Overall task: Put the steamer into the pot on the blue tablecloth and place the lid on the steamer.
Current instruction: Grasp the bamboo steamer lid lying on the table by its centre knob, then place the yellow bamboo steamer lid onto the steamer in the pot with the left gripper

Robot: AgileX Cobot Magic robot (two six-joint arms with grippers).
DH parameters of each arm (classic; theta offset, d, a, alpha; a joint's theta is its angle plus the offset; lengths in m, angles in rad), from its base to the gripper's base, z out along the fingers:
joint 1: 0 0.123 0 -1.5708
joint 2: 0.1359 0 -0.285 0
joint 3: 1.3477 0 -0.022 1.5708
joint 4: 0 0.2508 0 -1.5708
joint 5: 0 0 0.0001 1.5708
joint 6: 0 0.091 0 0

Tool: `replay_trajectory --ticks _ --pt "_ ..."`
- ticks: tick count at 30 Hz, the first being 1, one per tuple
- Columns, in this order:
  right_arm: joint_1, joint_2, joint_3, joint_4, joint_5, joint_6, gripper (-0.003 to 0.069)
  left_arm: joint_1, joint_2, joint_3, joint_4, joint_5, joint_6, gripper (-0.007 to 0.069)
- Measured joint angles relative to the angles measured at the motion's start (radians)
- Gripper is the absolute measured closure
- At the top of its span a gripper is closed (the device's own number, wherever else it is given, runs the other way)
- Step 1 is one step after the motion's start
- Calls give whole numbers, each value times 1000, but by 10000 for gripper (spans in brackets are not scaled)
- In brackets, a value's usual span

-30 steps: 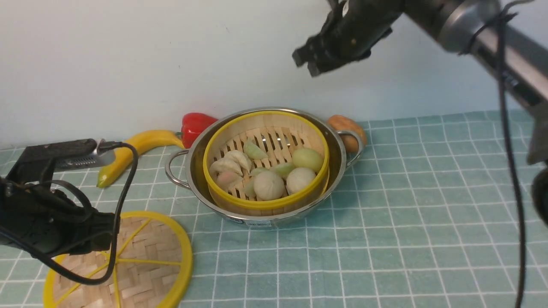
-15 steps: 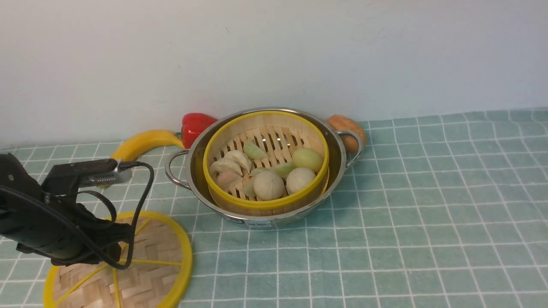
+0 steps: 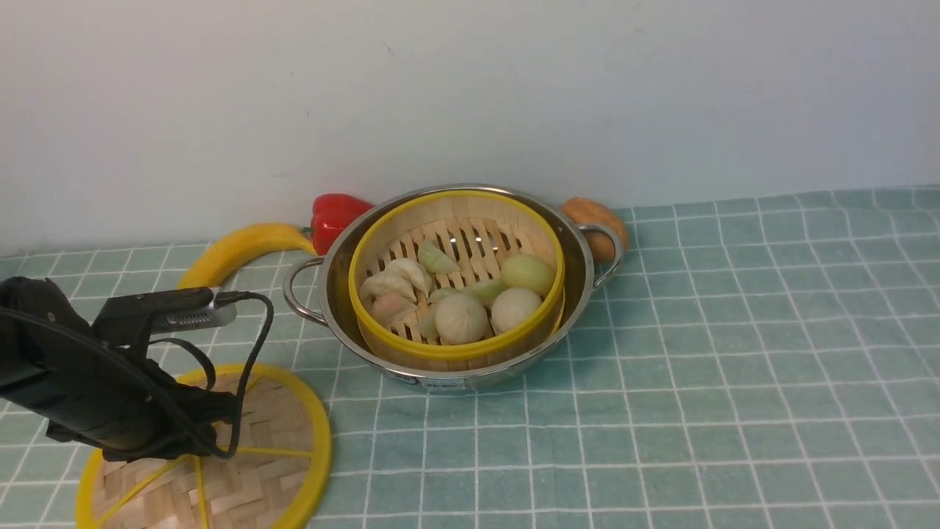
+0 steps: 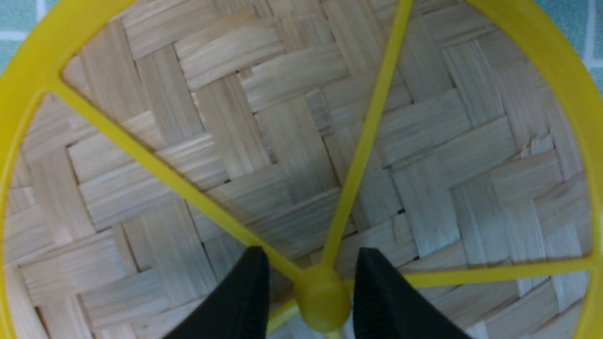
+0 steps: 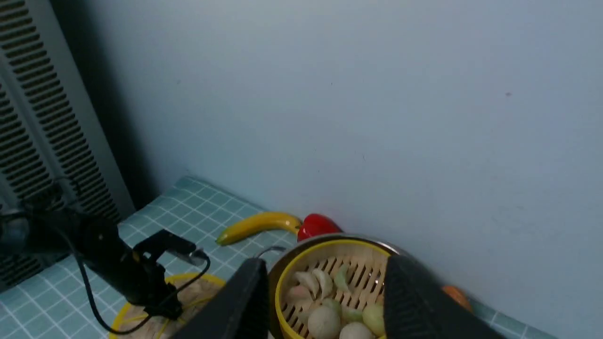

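Observation:
The steamer (image 3: 455, 351), a yellow-rimmed bamboo basket of dumplings and buns, sits inside the shiny pot (image 3: 580, 283) on the blue tablecloth (image 3: 734, 367). The lid (image 3: 279, 433), a flat woven disc with yellow spokes, lies on the cloth at the front left. My left arm (image 3: 95, 397) hangs low over it. In the left wrist view my left gripper (image 4: 312, 252) is open, its black fingers (image 4: 245, 292) standing on either side of the lid's yellow centre knob (image 4: 322, 301). My right gripper (image 5: 327, 263) is open and empty, high up and well back from the steamer (image 5: 330, 263), outside the front view.
A banana (image 3: 242, 246), a red pepper (image 3: 334, 213) and an orange-brown vegetable (image 3: 595, 220) lie behind the pot against the wall. The left arm's cable (image 3: 253, 345) loops above the lid. A vented panel (image 5: 28, 117) stands beyond the cloth's left end.
My right arm has risen out of the front view. My left arm has come down and to the right over the lid, bringing its fingers beside the centre knob.

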Motion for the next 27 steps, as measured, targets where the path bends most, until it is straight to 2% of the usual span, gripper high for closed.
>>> replay_trajectory --ticks 2,4,11,13,16,21,25,27 --pt "0 -75 77 -8 0 0 311 0 0 -6 -1 0 0 432" --pt "0 -150 144 -20 0 0 311 0 0 -29 10 15 0 503" --pt "0 -300 298 -95 2 20 311 0 -39 -230 178 238 -56 508" --pt "0 -340 333 -154 3 64 311 0 -60 -395 289 400 -125 508" --pt "0 -354 342 -192 3 90 311 -5 -63 -526 325 491 -152 508" --pt "0 -359 346 -237 2 128 311 -123 -39 -806 293 561 -150 508" --pt "0 -359 347 -236 2 137 311 -305 85 -979 245 577 -153 508" --pt "0 -359 347 -231 2 143 311 -347 129 -1015 244 578 -158 508"
